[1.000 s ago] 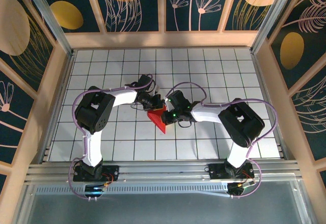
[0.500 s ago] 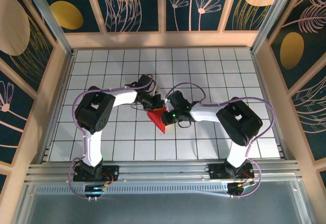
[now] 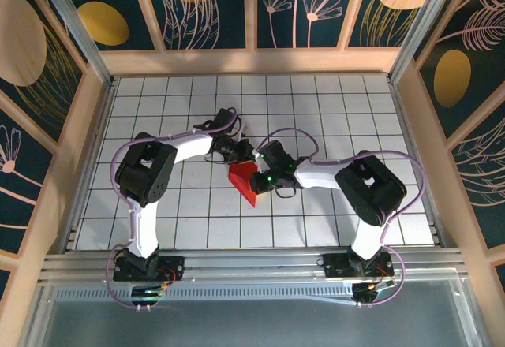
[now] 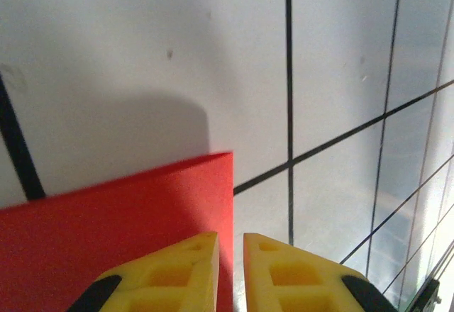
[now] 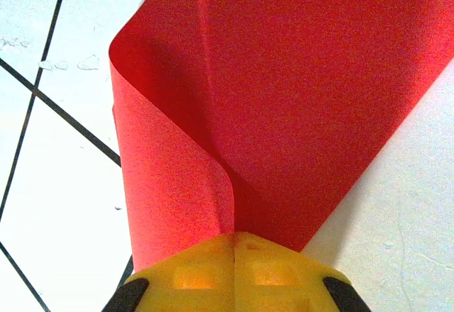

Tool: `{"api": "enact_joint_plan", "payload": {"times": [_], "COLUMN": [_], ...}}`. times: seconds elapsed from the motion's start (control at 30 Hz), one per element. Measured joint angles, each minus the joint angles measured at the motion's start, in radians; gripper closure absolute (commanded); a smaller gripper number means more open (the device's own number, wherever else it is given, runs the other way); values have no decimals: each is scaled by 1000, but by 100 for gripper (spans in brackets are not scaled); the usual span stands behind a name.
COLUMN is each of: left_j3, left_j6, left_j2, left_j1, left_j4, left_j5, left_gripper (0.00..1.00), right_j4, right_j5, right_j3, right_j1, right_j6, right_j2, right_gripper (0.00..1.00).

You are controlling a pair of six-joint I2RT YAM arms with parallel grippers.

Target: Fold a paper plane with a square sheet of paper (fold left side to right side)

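Centrally, red paper [image 5: 298, 99] pinched, right end effector [image 5: 234, 237]

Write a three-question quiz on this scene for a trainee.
1. True or false: the right gripper is shut on the red paper.
2. The table is covered in: A) white grid tiles, B) bare wood, C) green cloth.
3. Fill in: the left gripper has ____ fingers.
Key: 1 true; 2 A; 3 yellow.
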Motion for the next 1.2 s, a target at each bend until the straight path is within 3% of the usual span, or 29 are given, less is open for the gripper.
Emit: {"api": "enact_joint_plan", "payload": {"times": [0.17, 0.3, 0.57, 0.83, 1.2], "left_j3": [-58, -186, -444, -498, -498], "left_j6": [-2, -1, -48, -117, -132], "left_j2": [-69, -222, -479, -467, -351], "left_j1": [74, 131, 106, -11, -32], "left_j4": [6, 16, 150, 226, 251], "left_j5": [-6, -31, 40, 63, 55], "left_gripper": [85, 88, 92, 95, 95], "right_j4": [0, 0, 0, -5, -11], "right_j5": [0, 0, 0, 0, 0], "right_j3": [0, 1, 8, 21, 34], "right_j1": [0, 0, 0, 3, 5], "right_j6": [0, 0, 0, -1, -3], "right_j2": [2, 2, 8, 17, 27], "right_gripper": [100, 100, 100, 100, 100]}}
